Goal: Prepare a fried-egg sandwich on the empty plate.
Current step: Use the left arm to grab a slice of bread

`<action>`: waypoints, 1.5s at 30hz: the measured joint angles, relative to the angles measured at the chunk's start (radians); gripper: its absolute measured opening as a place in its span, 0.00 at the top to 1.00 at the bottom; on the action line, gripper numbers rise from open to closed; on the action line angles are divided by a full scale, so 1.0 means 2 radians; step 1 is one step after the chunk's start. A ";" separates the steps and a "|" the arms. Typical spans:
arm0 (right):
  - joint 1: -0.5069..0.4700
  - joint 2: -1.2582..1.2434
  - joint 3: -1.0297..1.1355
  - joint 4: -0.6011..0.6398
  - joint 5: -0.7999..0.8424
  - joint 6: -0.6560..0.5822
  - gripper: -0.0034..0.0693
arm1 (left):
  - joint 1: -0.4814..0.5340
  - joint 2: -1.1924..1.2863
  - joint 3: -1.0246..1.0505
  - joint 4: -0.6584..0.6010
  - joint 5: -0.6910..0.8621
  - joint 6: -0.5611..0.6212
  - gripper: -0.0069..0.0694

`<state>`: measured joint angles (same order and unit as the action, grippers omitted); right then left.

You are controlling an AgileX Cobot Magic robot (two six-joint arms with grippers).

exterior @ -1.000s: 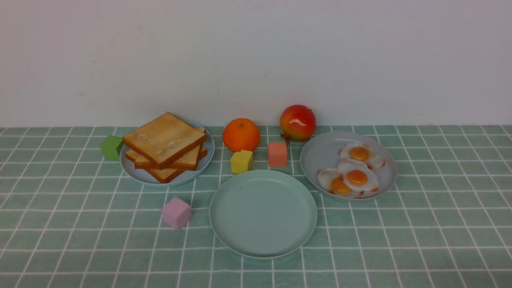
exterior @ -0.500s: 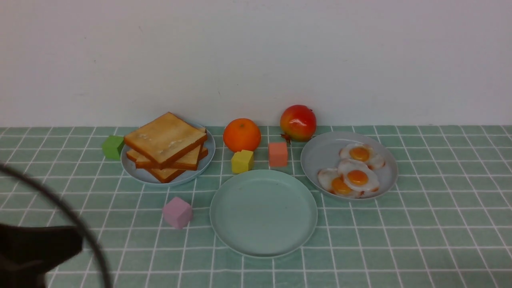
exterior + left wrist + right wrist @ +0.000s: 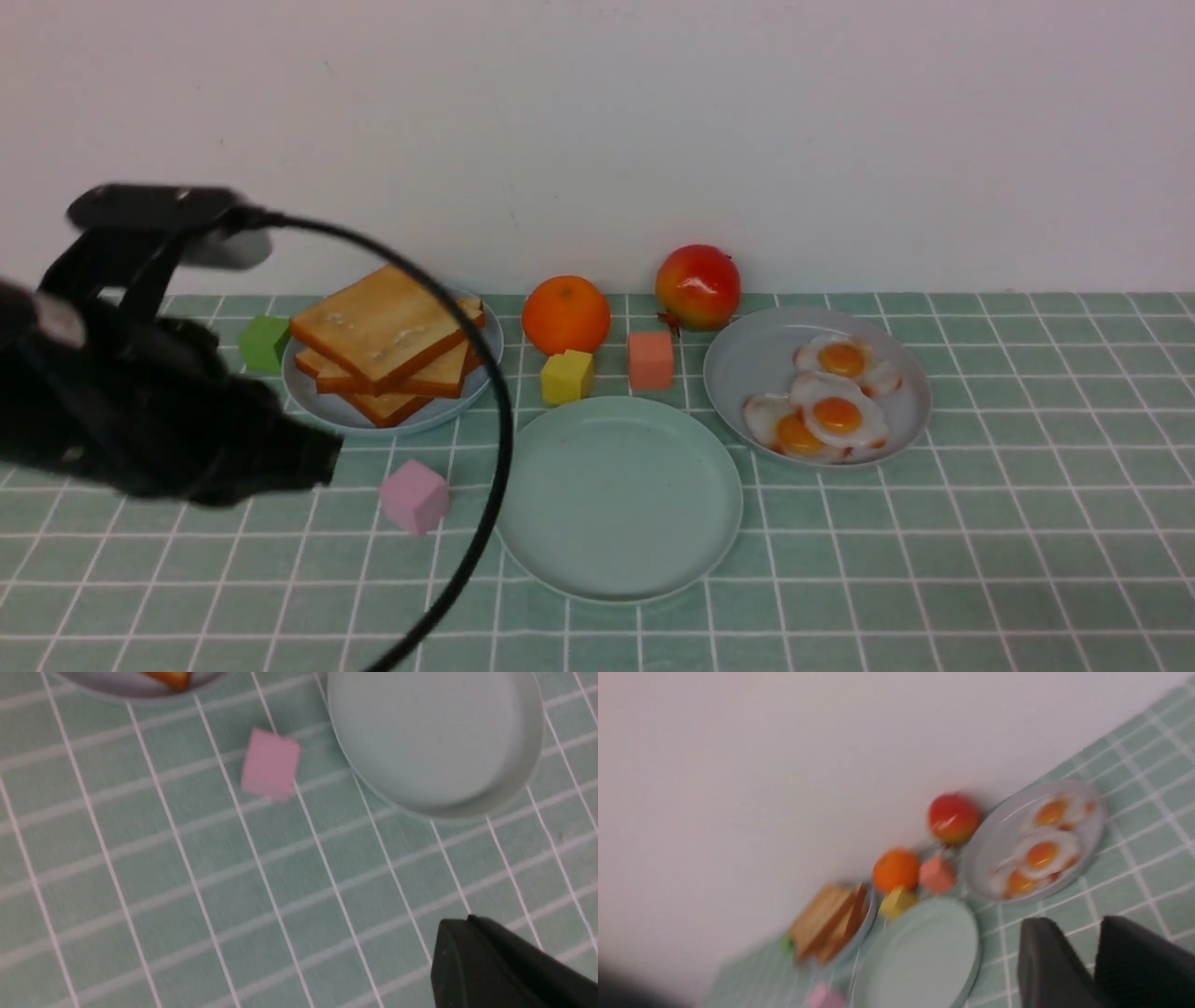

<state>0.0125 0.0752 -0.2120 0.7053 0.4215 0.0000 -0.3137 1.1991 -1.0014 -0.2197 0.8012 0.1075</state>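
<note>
Centrally, toward the near edge of the tiled cloth [image 3: 934, 560]: the mint-green plate [image 3: 616, 499], flat, bare, round and so without a long axis. To its left and farther back, a stack of toast slices [image 3: 387, 322] on the pale blue plate [image 3: 425, 420], turned diamond-wise with one corner toward the wall and one toward the camera, slightly fanned, square with no longer side. To the right, three fried eggs [image 3: 837, 413] overlapping on the grey plate [image 3: 756, 359], yolks up, strung in a line from back right to front left. Then the left gripper [image 3: 313, 457], above the cloth to the front left of the toast, near the pink cube [image 3: 414, 497], blurred to a black mass. Only one finger [image 3: 490, 961] in its wrist view, cut off at the corner, but the gripper is shut, nothing of any size held. A black cable [image 3: 499, 411] arching across the toast plate's right edge and the mint-green plate's left rim. Lastly the right gripper [image 3: 1083, 933], seen only in its own blurred wrist view: two dark fingers partly open, a clear gap between, gripping nothing.
</note>
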 joint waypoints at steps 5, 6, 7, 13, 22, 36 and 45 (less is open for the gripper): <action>0.000 0.148 -0.201 -0.076 0.192 -0.094 0.91 | -0.024 0.074 -0.067 0.052 -0.033 -0.003 0.93; 0.004 0.180 -0.240 -0.096 0.228 -0.098 0.94 | -0.033 0.099 -0.089 0.067 -0.032 -0.003 0.93; 0.015 0.216 -0.280 -0.120 0.264 -0.097 0.95 | -0.040 0.126 -0.113 0.083 -0.027 -0.003 0.93; 0.117 0.321 -0.392 -0.210 0.321 -0.081 0.95 | -0.033 0.268 -0.251 0.116 0.006 -0.003 0.93; 0.188 0.341 -0.413 -0.227 0.282 -0.079 0.95 | 0.011 0.479 -0.483 0.126 0.085 0.039 0.91; 0.189 0.341 -0.414 -0.212 0.289 -0.079 0.94 | 0.022 0.598 -0.582 0.132 0.054 0.088 0.35; 0.189 0.341 -0.414 -0.205 0.295 -0.079 0.94 | 0.021 0.614 -0.591 0.154 0.044 0.089 0.43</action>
<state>0.3898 0.7571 -1.0394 0.2953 1.0119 -0.1571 -0.2717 2.4273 -2.1837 0.0888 0.8895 0.2861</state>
